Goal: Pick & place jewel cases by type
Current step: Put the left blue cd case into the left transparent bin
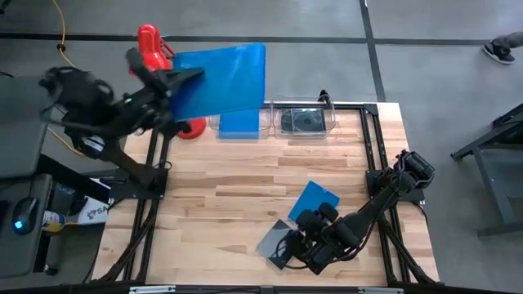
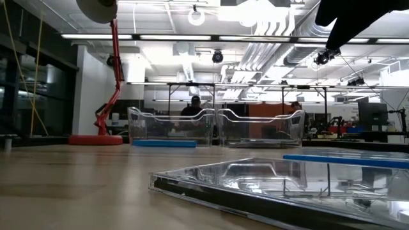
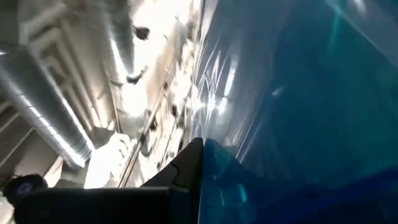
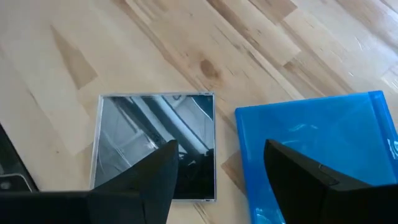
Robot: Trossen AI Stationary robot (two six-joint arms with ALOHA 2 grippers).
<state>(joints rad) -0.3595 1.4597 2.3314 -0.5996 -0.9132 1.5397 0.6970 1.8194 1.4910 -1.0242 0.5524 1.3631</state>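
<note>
A blue jewel case (image 1: 222, 80) is held high above the table's far left by my left gripper (image 1: 186, 80), which is shut on it; in the left wrist view the case (image 3: 298, 112) fills about the right half of the picture. On the table near the front edge lie a dark jewel case (image 4: 155, 146) and a second blue one (image 4: 317, 149), both flat. My right gripper (image 4: 217, 180) hovers open just above them, one finger over each case, touching neither. At the far edge stand two clear bins: the left (image 1: 239, 124) holds a blue case, the right (image 1: 304, 121) a dark one. My left gripper pinches the blue case by its left edge (image 1: 193, 82) between the two fingers, coming roughly level from the table's left. One dark finger (image 3: 180, 174) lies against the case's face. The case is lifted clear, its broad face turned up and somewhat tilted.
A red desk lamp (image 1: 151, 49) stands with its base (image 1: 192, 128) at the far left corner, beside the left bin and under the raised case. Bare wooden tabletop (image 1: 245, 184) stretches between the bins and the two loose cases. Black frame rails (image 1: 372, 147) run along the table's sides.
</note>
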